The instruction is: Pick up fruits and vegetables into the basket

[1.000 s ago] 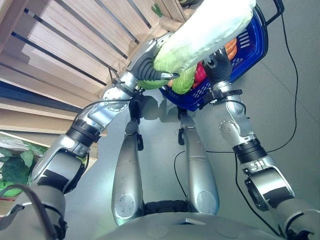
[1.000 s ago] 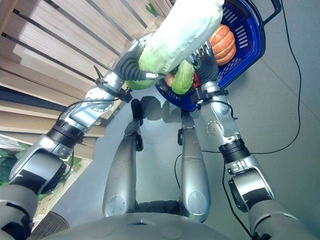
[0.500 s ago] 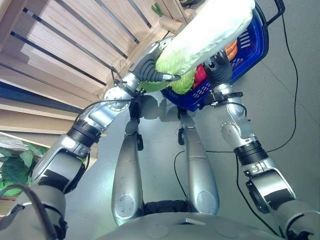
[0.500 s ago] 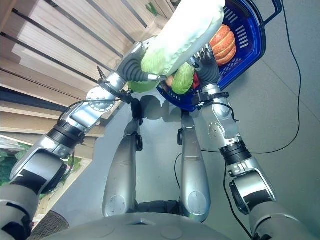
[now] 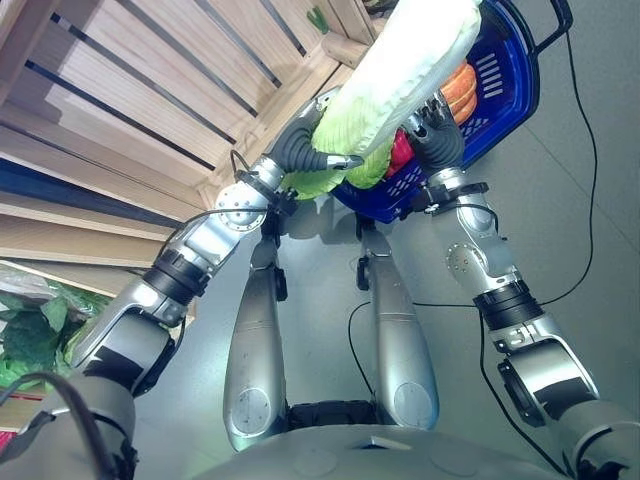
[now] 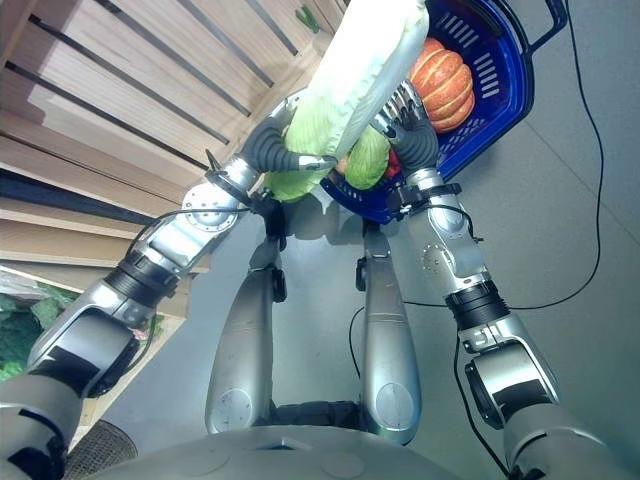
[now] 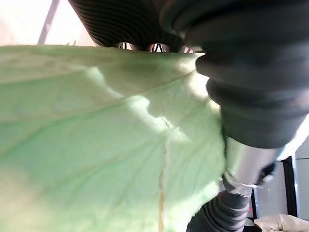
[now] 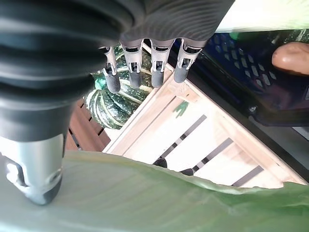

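Note:
My left hand is curled round the green leafy end of a long pale napa cabbage, with its thumb across the leaves. The cabbage slants up over the blue basket on the floor. An orange pumpkin and a red fruit lie inside the basket. My right hand is at the basket's near rim, under the cabbage. In the right wrist view its fingers are straight and a cabbage leaf lies against the thumb side. The left wrist view looks onto the leaf from very close.
Slatted wooden crates rise along the left, right beside the basket. Leafy greens lie low at the far left. A dark green striped pumpkin sits in a crate past my right hand. Grey floor spreads to the right.
My left hand has turned a little with the cabbage but has barely moved from its place. More of the orange pumpkin shows now. The right hand has barely shifted.

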Robot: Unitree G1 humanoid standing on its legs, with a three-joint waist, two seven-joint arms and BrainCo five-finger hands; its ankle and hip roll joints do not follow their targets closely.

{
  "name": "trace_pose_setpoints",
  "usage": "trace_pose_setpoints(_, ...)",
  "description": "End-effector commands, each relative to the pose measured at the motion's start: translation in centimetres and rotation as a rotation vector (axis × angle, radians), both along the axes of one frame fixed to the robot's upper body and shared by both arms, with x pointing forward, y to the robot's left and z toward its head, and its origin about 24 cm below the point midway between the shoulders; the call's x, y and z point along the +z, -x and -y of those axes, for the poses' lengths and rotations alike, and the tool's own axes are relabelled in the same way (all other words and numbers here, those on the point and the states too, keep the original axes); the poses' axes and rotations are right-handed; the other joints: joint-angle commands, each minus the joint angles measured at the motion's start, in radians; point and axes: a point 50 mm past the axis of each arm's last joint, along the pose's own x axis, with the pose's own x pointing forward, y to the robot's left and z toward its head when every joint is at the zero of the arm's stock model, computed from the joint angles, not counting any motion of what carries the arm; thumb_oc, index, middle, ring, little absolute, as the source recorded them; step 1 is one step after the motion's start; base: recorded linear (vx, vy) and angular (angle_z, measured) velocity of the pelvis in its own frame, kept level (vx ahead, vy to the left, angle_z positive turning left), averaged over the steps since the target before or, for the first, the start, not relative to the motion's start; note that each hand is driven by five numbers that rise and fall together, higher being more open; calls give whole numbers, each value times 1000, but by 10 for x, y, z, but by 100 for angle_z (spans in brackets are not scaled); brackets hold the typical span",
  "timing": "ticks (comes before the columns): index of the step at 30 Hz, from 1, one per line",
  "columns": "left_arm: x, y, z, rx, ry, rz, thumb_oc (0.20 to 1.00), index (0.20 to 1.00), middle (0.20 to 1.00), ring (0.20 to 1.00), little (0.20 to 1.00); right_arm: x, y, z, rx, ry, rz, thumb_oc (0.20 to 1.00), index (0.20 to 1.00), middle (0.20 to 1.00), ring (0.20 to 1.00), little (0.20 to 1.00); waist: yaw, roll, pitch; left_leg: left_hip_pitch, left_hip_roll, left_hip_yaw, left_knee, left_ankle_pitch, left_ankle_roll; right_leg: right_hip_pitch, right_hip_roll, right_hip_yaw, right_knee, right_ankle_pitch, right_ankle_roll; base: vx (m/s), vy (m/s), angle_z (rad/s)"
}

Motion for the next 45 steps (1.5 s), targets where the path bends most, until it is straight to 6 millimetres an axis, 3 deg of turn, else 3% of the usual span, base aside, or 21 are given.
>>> trace_pose_setpoints(1, 16, 14, 16, -83, 71, 60, 200, 200, 200, 200, 200, 43, 24, -27, 185, 20, 243, 1000, 1000, 1000, 1000, 1000, -9, 23, -13, -18, -37, -13, 41, -38, 52, 60, 14, -55, 28, -28, 4, 0, 0, 0)
trace_pose_setpoints(30, 10, 6, 16, -42, -104, 27, 200, 200, 200, 200, 200, 47, 29, -36, 338, 14, 235, 1000, 1000, 1000, 1000, 1000, -11, 20, -13, -18, -40, -18, 43, -37, 50, 60, 17, -54, 29, -28, 5, 0, 0, 0)
trace_pose_setpoints(31, 9, 7, 17, -47, -112, 25, 200, 200, 200, 200, 200, 47, 29, -37, 341, 13, 239, 947, 947, 947, 947, 947, -12, 21, -13, -18, -39, -17, 42, -37, 50, 61, 17, -55, 27, -27, 5, 0, 0, 0)
trace_pose_setpoints(32, 9, 7, 18, -48, -114, 25, 200, 200, 200, 200, 200, 48, 30, -37, 342, 8, 252, 200, 200, 200, 200, 200, -13, 21, -13, -20, -39, -18, 44, -38, 50, 58, 17, -54, 28, -27, 6, 0, 0, 0)
trace_pose_setpoints(33, 9, 7, 18, -46, -111, 26, 376, 376, 376, 376, 376, 48, 31, -37, 343, 7, 256, 200, 200, 200, 200, 200, -13, 21, -13, -20, -39, -18, 44, -38, 50, 58, 17, -53, 28, -27, 6, 0, 0, 0)
trace_pose_setpoints(34, 9, 6, 19, -37, -105, 29, 1000, 1000, 1000, 1000, 1000, 49, 31, -38, 346, 2, 262, 200, 200, 200, 200, 200, -13, 22, -13, -19, -39, -16, 43, -38, 50, 59, 17, -53, 27, -27, 6, 0, 0, 0)
trace_pose_setpoints(45, 12, 6, 20, -11, -87, 54, 1000, 1000, 1000, 1000, 1000, 48, 29, -37, 344, -19, 268, 200, 200, 200, 200, 200, -10, 19, -13, -18, -41, -17, 41, -38, 51, 63, 14, -56, 21, -24, 9, 0, 0, 0)
